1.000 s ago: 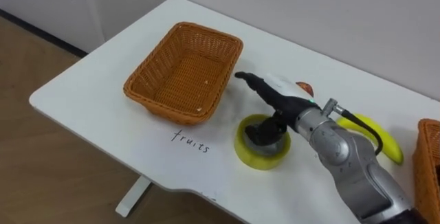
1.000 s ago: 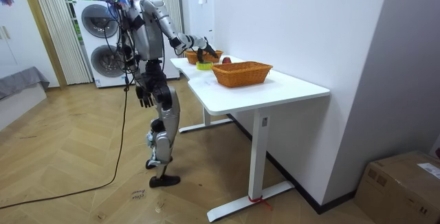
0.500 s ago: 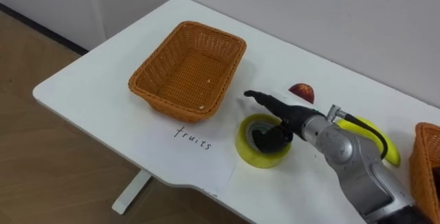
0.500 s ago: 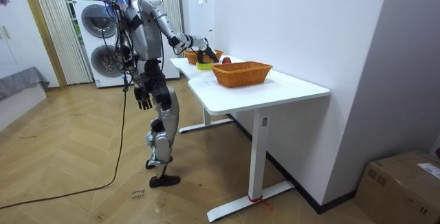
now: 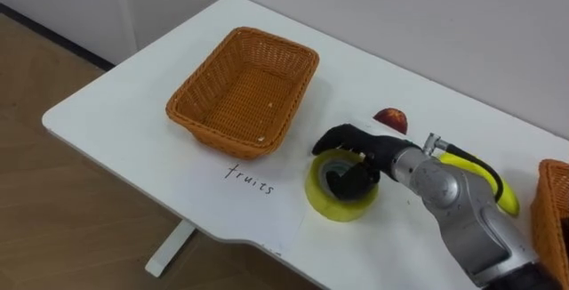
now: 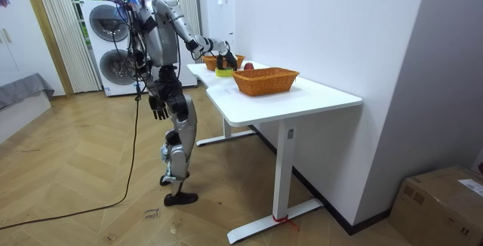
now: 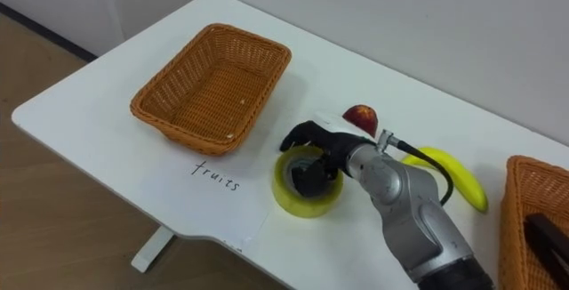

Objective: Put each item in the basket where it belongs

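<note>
right hand [image 5: 356, 150] is curled round the yellow tape roll [image 5: 333, 203], which sits on the white surface [image 5: 116, 121] at 4 o'clock from the wicker basket [image 5: 191, 103]. apple [image 5: 390, 118] at the roll's 1 o'clock, banana [image 5: 484, 173] at 3. left hand [image 6: 157, 109] hangs loose.

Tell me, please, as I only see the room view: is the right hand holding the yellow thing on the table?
Observer: Yes, the right hand has its fingers curled over the rim of the yellow tape roll, which rests on the table.
Operator: Thanks. Is the basket on its left holding anything?
Observer: No, that basket is empty.
Operator: And the fruit?
Observer: A banana and a red fruit lie loose on the table beyond the right arm.
</note>
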You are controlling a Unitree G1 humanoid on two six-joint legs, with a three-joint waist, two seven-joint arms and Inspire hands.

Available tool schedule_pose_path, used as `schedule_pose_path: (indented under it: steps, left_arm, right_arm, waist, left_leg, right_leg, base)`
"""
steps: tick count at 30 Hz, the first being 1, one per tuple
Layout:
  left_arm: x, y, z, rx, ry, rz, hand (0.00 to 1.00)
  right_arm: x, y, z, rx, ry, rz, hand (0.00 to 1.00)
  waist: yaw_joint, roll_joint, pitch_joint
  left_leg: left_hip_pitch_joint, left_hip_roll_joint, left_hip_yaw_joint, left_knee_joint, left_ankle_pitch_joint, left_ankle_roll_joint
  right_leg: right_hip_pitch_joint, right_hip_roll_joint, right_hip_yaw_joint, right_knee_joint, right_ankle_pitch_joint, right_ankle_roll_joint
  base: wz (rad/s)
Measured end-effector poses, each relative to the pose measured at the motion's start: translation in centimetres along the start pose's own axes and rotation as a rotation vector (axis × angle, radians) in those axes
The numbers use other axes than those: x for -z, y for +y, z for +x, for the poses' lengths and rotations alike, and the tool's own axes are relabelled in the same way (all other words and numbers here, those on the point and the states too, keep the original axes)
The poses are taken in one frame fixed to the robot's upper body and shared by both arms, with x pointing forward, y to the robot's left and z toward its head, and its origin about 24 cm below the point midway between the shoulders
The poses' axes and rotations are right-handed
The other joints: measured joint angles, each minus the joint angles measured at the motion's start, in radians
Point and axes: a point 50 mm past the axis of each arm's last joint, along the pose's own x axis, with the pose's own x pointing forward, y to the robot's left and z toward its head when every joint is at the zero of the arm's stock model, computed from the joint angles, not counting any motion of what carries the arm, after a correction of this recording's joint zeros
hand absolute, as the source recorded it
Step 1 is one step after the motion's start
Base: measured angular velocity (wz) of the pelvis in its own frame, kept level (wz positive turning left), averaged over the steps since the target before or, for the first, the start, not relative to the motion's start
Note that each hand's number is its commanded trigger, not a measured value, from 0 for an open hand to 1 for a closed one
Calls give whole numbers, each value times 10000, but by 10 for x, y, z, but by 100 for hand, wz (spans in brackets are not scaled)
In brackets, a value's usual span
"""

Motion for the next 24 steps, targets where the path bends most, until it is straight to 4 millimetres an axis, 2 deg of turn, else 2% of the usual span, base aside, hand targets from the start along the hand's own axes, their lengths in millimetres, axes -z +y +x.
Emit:
schedule_pose_path:
  steps: [14, 23, 24]
  left_arm:
    - [-17, 8, 2, -248, -417, -51, 0]
    - [-19, 10, 4, -416, -385, -241, 0]
    - [-17, 10, 4, -412, -298, -258, 0]
  right_arm:
    - [2, -1, -1, -202, 198, -98, 100]
    - [-4, -9, -6, 77, -29, -395, 100]
    - [-7, -13, -8, 257, -164, -444, 100]
  waist:
    - [-58, 0, -1]
    - [-385, 19, -7]
    - [-558, 21, -11]
  left_leg:
    - [-10, 82, 94, -18, 1, -1]
    - [8, 92, 323, 11, 3, 1]
    - [5, 91, 345, 7, 3, 1]
  right_leg:
    - [-60, 12, 148, 9, 1, -2]
    - [-195, 37, 434, 10, 5, -8]
    - [-175, 39, 440, 8, 5, -8]
  base:
    - [-1]
    - [-6]
    - [0]
